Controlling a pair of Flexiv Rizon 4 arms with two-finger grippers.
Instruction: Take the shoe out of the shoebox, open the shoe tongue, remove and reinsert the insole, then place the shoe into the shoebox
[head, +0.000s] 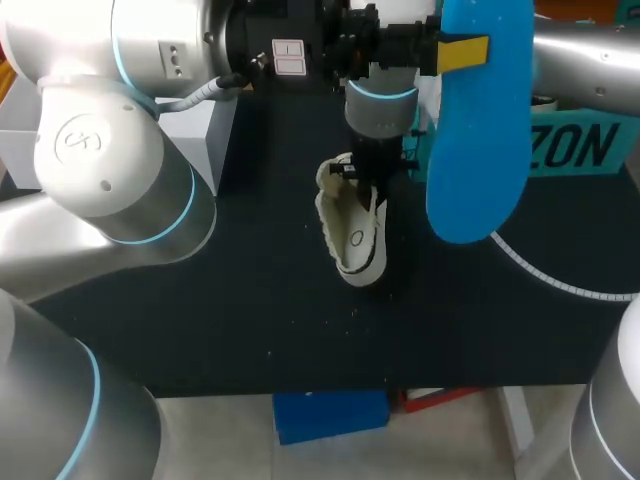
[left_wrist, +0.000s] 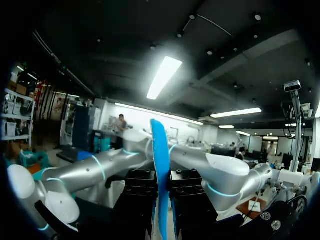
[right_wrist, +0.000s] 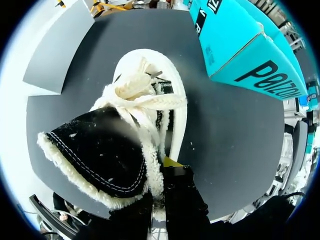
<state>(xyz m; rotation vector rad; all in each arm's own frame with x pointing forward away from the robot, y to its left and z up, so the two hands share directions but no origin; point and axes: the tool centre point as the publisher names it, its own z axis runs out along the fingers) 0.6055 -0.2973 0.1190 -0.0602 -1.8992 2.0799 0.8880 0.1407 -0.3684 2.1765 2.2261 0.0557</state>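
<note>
A blue insole (head: 478, 130) hangs upright high over the table's right half, and my left gripper (head: 462, 52) is shut on its top part. In the left wrist view the insole (left_wrist: 160, 150) stands edge-on between the black fingers of that gripper (left_wrist: 161, 202). A cream shoe (head: 352, 235) with a black, fleece-trimmed tongue lies on the black table (head: 230, 310), toe toward the back. My right gripper (head: 368, 178) comes down from above and is shut on the shoe's fleecy tongue (right_wrist: 107, 155). In the right wrist view the laces (right_wrist: 142, 92) show ahead of the gripper (right_wrist: 162, 167).
The teal shoebox (head: 580, 150) stands at the back right, seen beside the shoe (right_wrist: 245, 50) in the right wrist view. A grey box (head: 195, 135) sits at the back left. A white cable (head: 545, 272) lies on the table's right side.
</note>
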